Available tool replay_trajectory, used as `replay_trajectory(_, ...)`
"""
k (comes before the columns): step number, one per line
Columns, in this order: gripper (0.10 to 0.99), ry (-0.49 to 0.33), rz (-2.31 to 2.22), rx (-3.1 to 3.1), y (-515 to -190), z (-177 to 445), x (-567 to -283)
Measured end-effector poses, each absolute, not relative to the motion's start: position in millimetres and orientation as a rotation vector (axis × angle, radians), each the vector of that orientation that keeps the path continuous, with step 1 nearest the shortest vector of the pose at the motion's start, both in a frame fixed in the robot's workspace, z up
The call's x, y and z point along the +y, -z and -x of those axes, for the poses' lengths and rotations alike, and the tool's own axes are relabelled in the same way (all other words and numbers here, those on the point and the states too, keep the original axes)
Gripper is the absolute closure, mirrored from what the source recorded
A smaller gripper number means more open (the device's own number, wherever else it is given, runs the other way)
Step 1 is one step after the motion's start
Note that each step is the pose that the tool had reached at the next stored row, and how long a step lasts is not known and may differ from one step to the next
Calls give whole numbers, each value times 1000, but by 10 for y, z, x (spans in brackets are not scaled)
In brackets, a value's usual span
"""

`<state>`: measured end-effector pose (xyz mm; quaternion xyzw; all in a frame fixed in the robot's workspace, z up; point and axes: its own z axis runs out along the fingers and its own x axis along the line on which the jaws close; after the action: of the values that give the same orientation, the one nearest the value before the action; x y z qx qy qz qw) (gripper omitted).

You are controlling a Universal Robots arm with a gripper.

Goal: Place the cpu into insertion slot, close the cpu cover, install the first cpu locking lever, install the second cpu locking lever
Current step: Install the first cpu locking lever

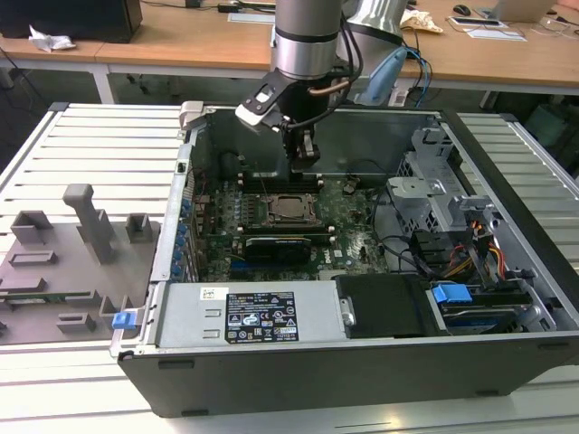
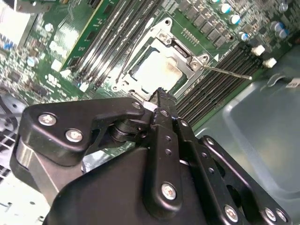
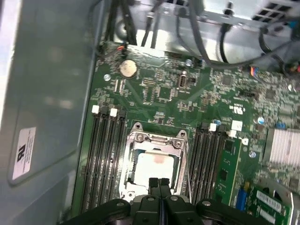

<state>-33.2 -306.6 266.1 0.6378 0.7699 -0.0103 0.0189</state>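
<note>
**Chip seated, cover down, lever step in hand**

The cpu [image 3: 154, 164] lies in the insertion slot [image 2: 125, 84], with the cpu cover [image 3: 157, 139] lowered flat over it. The claw [image 3: 159, 180] hovers near the socket's edge, fingers pressed together and holding nothing. One locking lever [image 2: 227, 71] juts free over the memory slots [image 2: 220, 82], so the first-lever step seems to be in hand. It likely calls for a steady push on that thin rod.

The cpu [image 3: 154, 167] is pale beige, its cpu cover [image 3: 157, 139] silvery, the circuit board [image 3: 159, 101] green.
</note>
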Motion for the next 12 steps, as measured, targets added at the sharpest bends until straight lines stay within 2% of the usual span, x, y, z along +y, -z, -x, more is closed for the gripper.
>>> replay_trajectory(12, 980, 29, -1842, 2497, -2657, 333, -3066)
